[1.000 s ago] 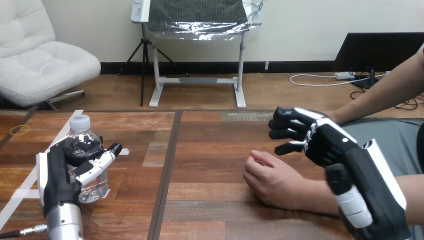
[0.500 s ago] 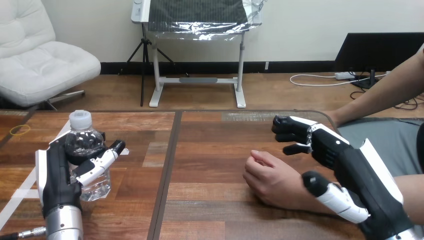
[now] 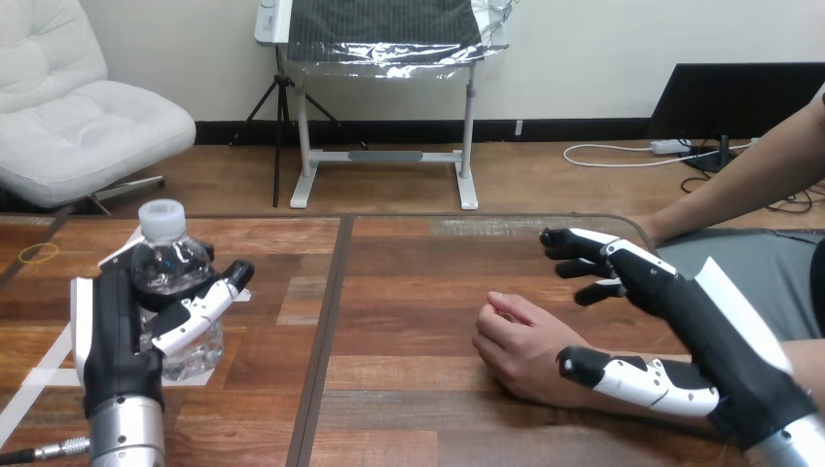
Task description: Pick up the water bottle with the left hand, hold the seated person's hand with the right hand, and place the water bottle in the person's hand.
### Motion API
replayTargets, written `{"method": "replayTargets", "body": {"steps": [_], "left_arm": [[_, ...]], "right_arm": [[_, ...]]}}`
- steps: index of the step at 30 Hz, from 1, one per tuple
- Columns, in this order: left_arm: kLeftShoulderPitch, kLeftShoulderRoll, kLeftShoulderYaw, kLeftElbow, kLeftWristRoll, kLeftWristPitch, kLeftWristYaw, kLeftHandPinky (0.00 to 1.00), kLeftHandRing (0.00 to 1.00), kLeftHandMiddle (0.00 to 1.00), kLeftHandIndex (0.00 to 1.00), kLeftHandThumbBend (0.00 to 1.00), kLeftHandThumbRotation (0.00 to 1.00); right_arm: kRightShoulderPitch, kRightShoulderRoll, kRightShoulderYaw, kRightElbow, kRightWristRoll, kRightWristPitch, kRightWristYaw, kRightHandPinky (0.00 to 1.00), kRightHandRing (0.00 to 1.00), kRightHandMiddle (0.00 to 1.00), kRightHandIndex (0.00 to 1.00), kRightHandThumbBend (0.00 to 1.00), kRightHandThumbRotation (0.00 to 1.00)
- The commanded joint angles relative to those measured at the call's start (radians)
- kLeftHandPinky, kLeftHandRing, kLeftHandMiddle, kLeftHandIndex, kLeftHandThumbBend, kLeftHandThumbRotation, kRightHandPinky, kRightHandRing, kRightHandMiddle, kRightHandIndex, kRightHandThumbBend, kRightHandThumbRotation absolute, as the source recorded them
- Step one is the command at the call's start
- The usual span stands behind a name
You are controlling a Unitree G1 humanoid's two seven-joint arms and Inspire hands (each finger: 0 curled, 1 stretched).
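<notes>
A clear water bottle (image 3: 175, 282) with a white cap stands upright at the table's left, lifted slightly, with my left hand (image 3: 126, 336) shut round its body. The person's hand (image 3: 530, 350) rests loosely curled on the table right of centre, its forearm running off to the right. My right hand (image 3: 681, 321) is open over that wrist and forearm: the fingers (image 3: 584, 255) stretch out beyond it and the thumb (image 3: 632, 377) lies along its near side. I cannot tell whether it touches the wrist.
The wooden table (image 3: 409, 292) has a dark seam down its middle. White tape strips (image 3: 58, 360) run across its left part and a yellow rubber band (image 3: 39, 253) lies at the far left. The person's other arm (image 3: 749, 180) reaches in at the upper right.
My left hand has raised the bottle a little and carried it slightly right. My right hand has turned and dropped down over the person's wrist, its fingers spreading and the thumb swinging under.
</notes>
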State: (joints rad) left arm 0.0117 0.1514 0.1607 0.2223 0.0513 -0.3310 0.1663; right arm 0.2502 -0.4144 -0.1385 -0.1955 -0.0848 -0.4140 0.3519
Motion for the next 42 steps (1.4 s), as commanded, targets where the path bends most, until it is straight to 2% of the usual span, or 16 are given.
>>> {"method": "replayTargets", "body": {"steps": [1, 13, 19, 23, 31, 33, 42], "left_arm": [[-0.077, 0.004, -0.038, -0.284, -0.003, -0.025, -0.039, 0.27, 0.32, 0.37, 0.41, 0.59, 0.0], [-0.058, -0.013, -0.044, -0.356, -0.022, -0.007, -0.084, 0.26, 0.31, 0.36, 0.41, 0.58, 0.0], [-0.052, -0.019, -0.046, -0.376, -0.021, -0.001, -0.098, 0.25, 0.3, 0.36, 0.41, 0.57, 0.0], [-0.048, -0.02, -0.048, -0.386, -0.019, -0.004, -0.104, 0.25, 0.3, 0.36, 0.41, 0.57, 0.0], [-0.039, -0.028, -0.049, -0.418, -0.031, 0.004, -0.123, 0.24, 0.3, 0.36, 0.41, 0.56, 0.0], [-0.037, -0.03, -0.048, -0.426, -0.034, 0.004, -0.126, 0.24, 0.3, 0.35, 0.41, 0.56, 0.0], [-0.024, -0.032, -0.048, -0.477, -0.048, 0.014, -0.143, 0.24, 0.3, 0.35, 0.4, 0.55, 0.0]], "right_arm": [[-0.177, -0.093, -0.061, 0.05, -0.026, 0.013, -0.014, 0.66, 0.79, 0.84, 0.83, 1.0, 0.59], [-0.234, -0.17, -0.062, 0.144, -0.046, 0.011, -0.004, 0.64, 0.8, 0.85, 0.84, 1.0, 0.51], [-0.255, -0.211, -0.057, 0.182, -0.075, 0.028, -0.003, 0.65, 0.82, 0.87, 0.86, 1.0, 0.52], [-0.272, -0.241, -0.05, 0.22, -0.096, 0.009, -0.001, 0.66, 0.83, 0.88, 0.87, 1.0, 0.53], [-0.304, -0.291, -0.033, 0.287, -0.132, -0.012, 0.007, 0.74, 0.86, 0.88, 0.88, 1.0, 0.5], [-0.31, -0.302, -0.028, 0.294, -0.138, 0.003, 0.018, 0.75, 0.86, 0.89, 0.88, 1.0, 0.48], [-0.334, -0.345, 0.003, 0.338, -0.174, -0.003, 0.044, 0.82, 0.88, 0.9, 0.88, 1.0, 0.46]]}}
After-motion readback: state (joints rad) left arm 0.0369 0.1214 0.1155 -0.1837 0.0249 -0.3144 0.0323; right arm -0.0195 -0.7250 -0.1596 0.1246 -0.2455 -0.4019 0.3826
